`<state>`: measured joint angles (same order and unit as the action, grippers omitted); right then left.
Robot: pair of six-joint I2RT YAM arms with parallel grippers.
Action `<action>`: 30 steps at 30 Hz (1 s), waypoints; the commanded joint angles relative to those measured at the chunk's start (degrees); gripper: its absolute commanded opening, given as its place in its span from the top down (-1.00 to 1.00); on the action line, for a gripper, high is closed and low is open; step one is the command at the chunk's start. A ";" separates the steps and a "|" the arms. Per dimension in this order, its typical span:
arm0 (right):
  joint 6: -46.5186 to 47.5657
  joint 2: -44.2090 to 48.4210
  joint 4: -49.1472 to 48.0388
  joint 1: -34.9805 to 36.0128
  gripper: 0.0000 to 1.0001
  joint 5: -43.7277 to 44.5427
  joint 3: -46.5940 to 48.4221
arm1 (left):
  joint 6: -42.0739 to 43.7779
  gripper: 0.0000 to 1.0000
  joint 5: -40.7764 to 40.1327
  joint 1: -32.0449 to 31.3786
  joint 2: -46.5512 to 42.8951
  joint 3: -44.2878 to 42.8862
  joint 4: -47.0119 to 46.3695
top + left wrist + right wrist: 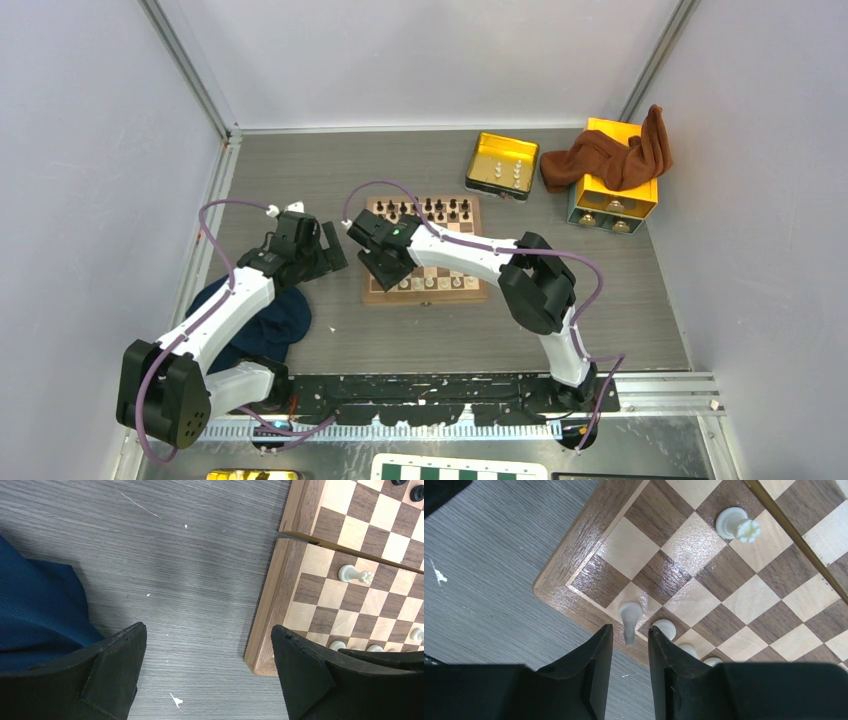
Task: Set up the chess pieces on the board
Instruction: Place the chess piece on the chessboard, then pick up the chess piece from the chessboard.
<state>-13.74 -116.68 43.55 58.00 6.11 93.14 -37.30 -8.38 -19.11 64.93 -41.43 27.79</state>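
Bench: grey wood-grain bench [190,555] in a white-walled cell.
Board: the board [584,540] sits mid-bench, white chess pieces along its near edge.
Piece near corner: white piece [630,616] stands one square right of the near-left corner square.
Right fingers: right fingers [589,675] are narrowly parted astride its top and seem clear of it.
Best practice: lift straight up without brushing the neighbours.
Left fingers: left fingers [115,665] are spread wide and empty beside the board.
Views: the overhead and left wrist views show dark pieces [428,208] on the far rows; the wrist views show a crowned piece [736,524], apparently toppled.

my right gripper [630,630] is matte black. the board [586,535] is checkered pale maple and dark walnut, with a glossy brown border. the chess pieces [428,284] at its 6 o'clock edge are cream-white, those at 12 o'clock black. the table [450,340] is grey woodgrain; the cloth [275,325] at 8 o'clock is navy.
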 commanded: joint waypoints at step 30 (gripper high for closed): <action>-1.08 15.07 -4.26 -13.56 0.09 8.04 -3.31 | 6.95 -0.81 2.23 -7.23 14.30 -17.57 -1.97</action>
<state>-13.80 -104.01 42.04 45.10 13.93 91.26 -33.67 -6.35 -24.05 77.14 -55.00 27.97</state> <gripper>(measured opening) 0.453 0.908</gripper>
